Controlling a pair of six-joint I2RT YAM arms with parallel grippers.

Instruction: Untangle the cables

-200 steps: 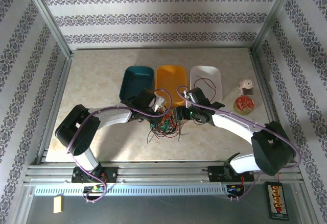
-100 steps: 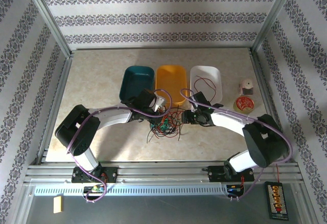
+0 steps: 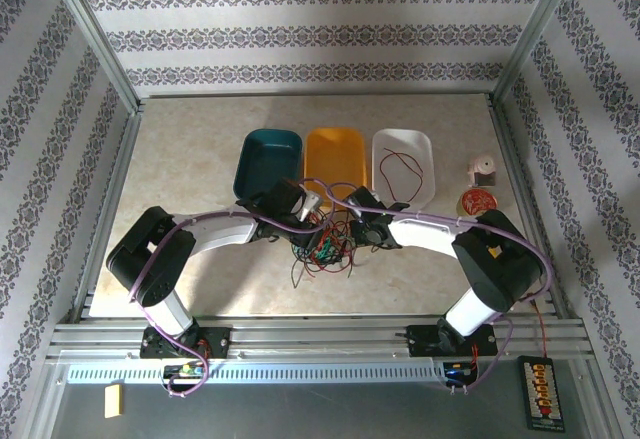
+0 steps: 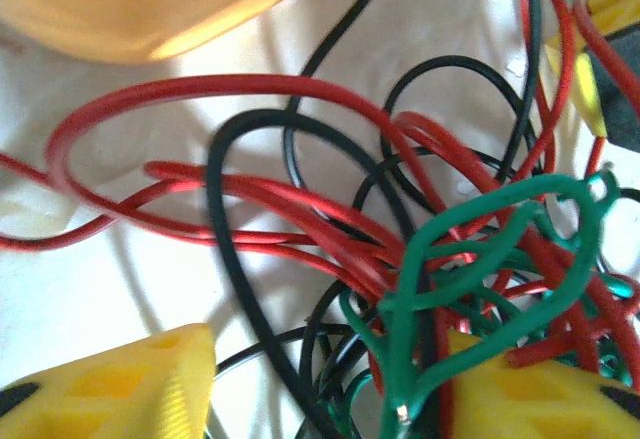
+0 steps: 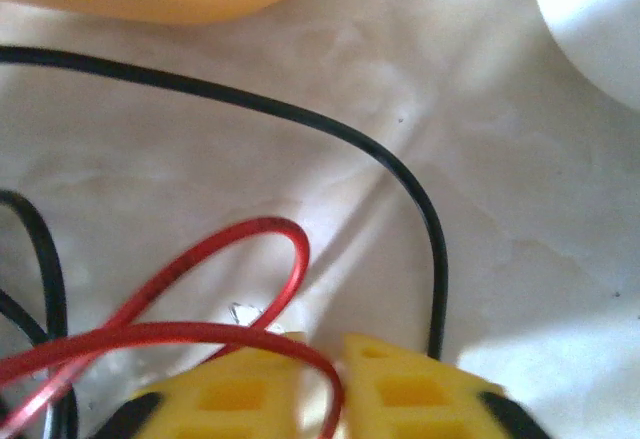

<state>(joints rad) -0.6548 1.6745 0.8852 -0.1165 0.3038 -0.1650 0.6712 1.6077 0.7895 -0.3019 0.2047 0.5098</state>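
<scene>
Yellow pads (image 5: pixel 230 394) of the right gripper (image 5: pixel 320 391) are seen closing on a red cable (image 5: pixel 200 334). The left gripper (image 4: pixel 330 389) is held apart, astride the knot.

The cables (image 3: pixel 322 244) are bunched just before the orange tray (image 3: pixel 335 154). They are judged light, limp and springy, best taken by a free outer loop.

Against a second ago, the right arm is found drawn inward toward the tangle.

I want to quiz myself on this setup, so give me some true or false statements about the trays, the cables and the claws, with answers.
1. The white plastic tray holds a loose red wire. True.
2. The tangle of red, green and black cables lies inside the orange plastic tray. False: it lies on the marbled table, in front of the trays.
3. The left claw is shut tight. False: its fingers stand wide apart, with cables between them.
4. Green cable is part of the tangle. True.
</scene>
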